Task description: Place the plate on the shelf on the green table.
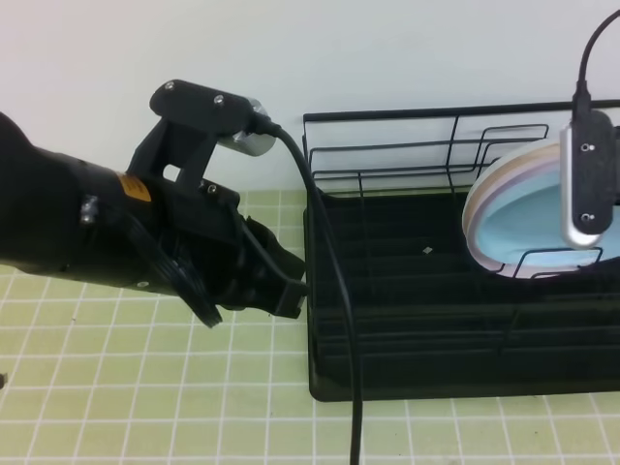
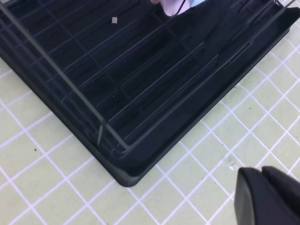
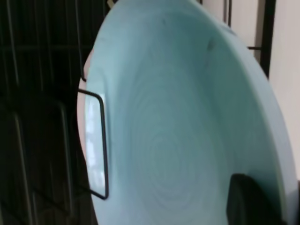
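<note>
The light blue plate (image 1: 523,218) stands upright among the wire dividers at the right end of the black shelf (image 1: 407,320), which rests on the green table (image 1: 145,387). In the right wrist view the plate (image 3: 178,117) fills the frame. My right gripper (image 3: 272,201) is shut on its rim, with one black finger (image 3: 248,201) on the inner face and the other hidden behind. From above, the right wrist camera (image 1: 587,179) covers that gripper. My left gripper (image 1: 289,291) is shut and empty beside the shelf's left edge; its fingers (image 2: 267,197) hover over the tiles near the shelf's corner (image 2: 126,176).
A pale pink plate (image 1: 477,199) and a cream one stand just behind the blue plate. A wire divider (image 3: 104,140) crosses the blue plate's left edge. The left arm's cable (image 1: 339,291) hangs over the shelf's left side. A small white speck (image 2: 115,19) lies on the ribbed tray.
</note>
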Robot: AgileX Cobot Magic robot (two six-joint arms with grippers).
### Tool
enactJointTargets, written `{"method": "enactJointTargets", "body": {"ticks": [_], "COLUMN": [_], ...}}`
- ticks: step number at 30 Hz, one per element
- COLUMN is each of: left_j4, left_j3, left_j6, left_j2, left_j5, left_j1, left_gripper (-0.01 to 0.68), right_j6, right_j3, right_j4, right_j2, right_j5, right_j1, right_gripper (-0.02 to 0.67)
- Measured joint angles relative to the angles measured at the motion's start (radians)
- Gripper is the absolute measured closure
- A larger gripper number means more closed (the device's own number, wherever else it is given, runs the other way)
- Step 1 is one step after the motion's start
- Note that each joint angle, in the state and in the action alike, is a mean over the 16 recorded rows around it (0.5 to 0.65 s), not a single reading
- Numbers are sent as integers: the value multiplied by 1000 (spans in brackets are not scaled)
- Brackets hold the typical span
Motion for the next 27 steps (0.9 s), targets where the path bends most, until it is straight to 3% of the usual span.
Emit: {"method": "enactJointTargets", "body": {"ticks": [10, 23, 27], "left_j4": [1, 1, 1], "left_j3": [0, 0, 0], "left_j6": [0, -2, -3], "left_j2": [0, 0, 0], "left_j5": [1, 21, 30], "left_j1": [0, 0, 0], "left_gripper": [673, 673, 673], "right_j6": [68, 248, 327], "right_j3": [1, 1, 1], "right_j4": [-7, -55, -69], "right_j2": [35, 33, 13], "right_j5": [-21, -66, -77], "right_j1": [0, 0, 0], "right_gripper": [532, 317, 293]}}
